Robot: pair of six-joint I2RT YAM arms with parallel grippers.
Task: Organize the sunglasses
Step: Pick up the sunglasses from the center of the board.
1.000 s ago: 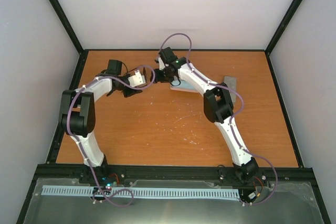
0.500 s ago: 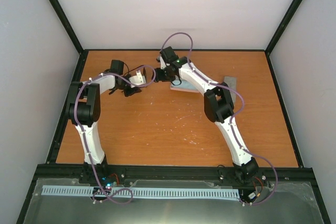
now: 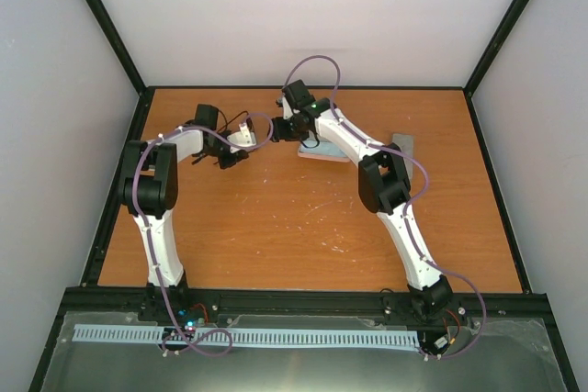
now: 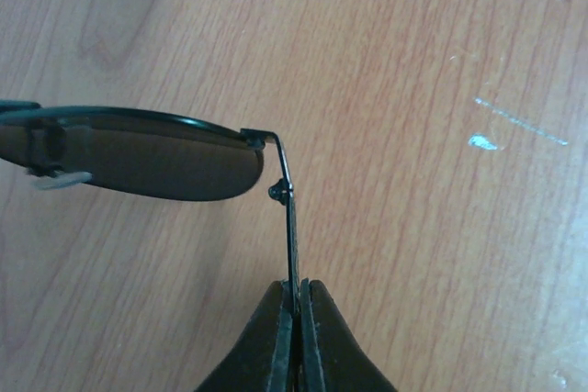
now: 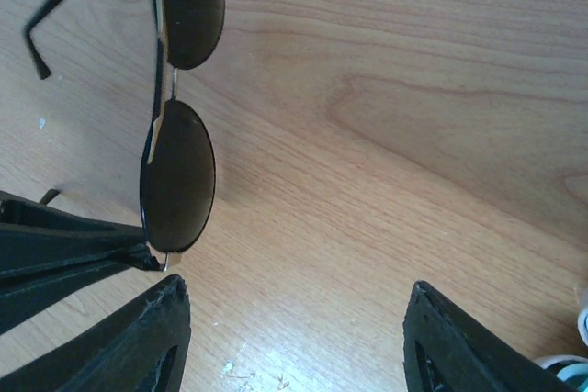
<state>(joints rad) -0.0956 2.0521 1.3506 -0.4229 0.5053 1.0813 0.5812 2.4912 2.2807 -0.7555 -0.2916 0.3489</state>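
Dark-framed sunglasses (image 4: pixel 138 153) with brown lenses lie at the back of the wooden table (image 3: pixel 276 227). My left gripper (image 4: pixel 296 286) is shut on the thin temple arm (image 4: pixel 290 227), just behind the hinge. In the right wrist view the same sunglasses (image 5: pixel 179 167) show at the upper left, with their other temple arm (image 5: pixel 55 6) folded out. My right gripper (image 5: pixel 294 300) hovers open over bare wood beside the nearer lens, and nothing is between its fingers (image 5: pixel 152 328). The left gripper's black fingers (image 5: pixel 55 254) meet the frame's corner there. In the top view the two grippers (image 3: pixel 231 155) (image 3: pixel 276 130) face each other.
A flat pale item (image 3: pixel 317 152) lies partly under the right forearm. A grey case (image 3: pixel 402 145) sits to its right, near the right elbow. Black frame rails (image 3: pixel 138 135) and white walls border the table. Pale scuffs (image 3: pixel 317 204) mark the middle.
My left gripper has shut on the temple arm. The left arm's elbow has drawn in toward the table. The right arm has barely moved.
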